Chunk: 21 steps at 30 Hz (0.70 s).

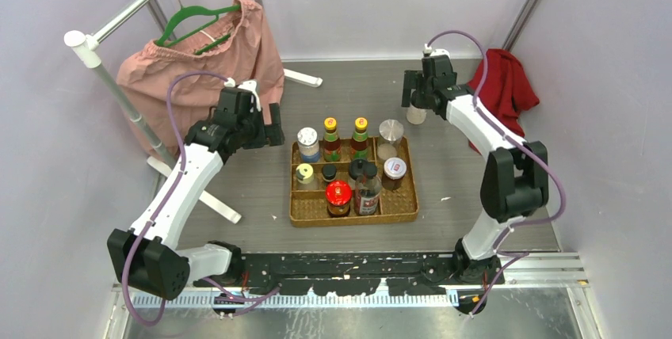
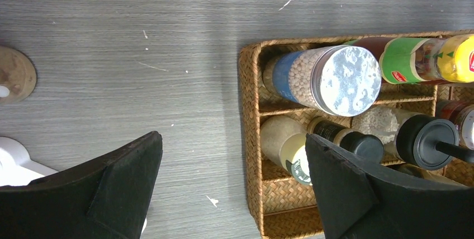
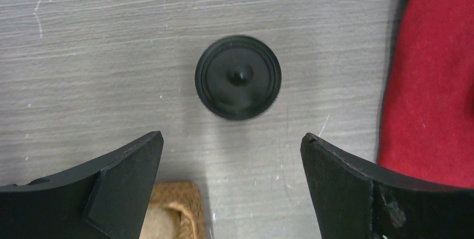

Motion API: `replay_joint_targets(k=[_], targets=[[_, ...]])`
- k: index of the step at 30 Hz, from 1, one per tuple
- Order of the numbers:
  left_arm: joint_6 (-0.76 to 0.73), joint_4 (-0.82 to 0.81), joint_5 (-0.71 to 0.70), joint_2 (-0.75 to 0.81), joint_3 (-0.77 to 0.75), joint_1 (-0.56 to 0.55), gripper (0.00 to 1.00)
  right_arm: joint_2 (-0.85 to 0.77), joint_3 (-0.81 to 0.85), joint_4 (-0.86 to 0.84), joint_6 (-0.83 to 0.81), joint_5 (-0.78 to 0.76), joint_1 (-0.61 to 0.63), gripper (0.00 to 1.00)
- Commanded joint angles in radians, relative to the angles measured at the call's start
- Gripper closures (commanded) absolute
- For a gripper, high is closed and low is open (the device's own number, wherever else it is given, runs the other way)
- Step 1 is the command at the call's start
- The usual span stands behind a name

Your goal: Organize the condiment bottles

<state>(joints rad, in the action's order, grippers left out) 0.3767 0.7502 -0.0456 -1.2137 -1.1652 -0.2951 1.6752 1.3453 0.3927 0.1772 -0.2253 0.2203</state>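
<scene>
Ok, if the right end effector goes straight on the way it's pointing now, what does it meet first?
Most likely the black-capped bottle, standing on the table outside the tray: its cap sits centred between the open jaws of the right end effector. How far above it the end effector is remains unclear.

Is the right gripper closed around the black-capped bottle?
No: the right gripper is open, and the black-capped bottle stands untouched on the table.

Condiment bottles upright in woven tray
</scene>
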Motion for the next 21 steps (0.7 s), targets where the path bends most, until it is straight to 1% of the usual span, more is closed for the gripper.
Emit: replay_joint_targets(k=[1, 8, 10, 16, 21], targets=[[-0.027, -0.043, 0.020, 0.000, 0.001, 0.002, 0.00, 0.073, 0.097, -0.075, -0.062, -0.031, -0.002, 0.00], [-0.040, -0.030, 0.021, -0.020, -0.025, 0.002, 0.01, 0.188, 0.192, -0.068, -0.068, -0.055, -0.017, 0.00], [-0.042, -0.028, 0.022, -0.025, -0.034, 0.002, 0.01, 0.198, 0.195, -0.075, -0.059, -0.046, -0.032, 0.01], [-0.044, -0.025, 0.027, -0.036, -0.044, 0.002, 0.02, 0.217, 0.193, -0.075, -0.020, 0.001, -0.079, 0.07], [-0.045, -0.020, 0.029, -0.037, -0.048, 0.002, 0.03, 0.213, 0.174, -0.097, -0.004, 0.033, -0.082, 0.10]])
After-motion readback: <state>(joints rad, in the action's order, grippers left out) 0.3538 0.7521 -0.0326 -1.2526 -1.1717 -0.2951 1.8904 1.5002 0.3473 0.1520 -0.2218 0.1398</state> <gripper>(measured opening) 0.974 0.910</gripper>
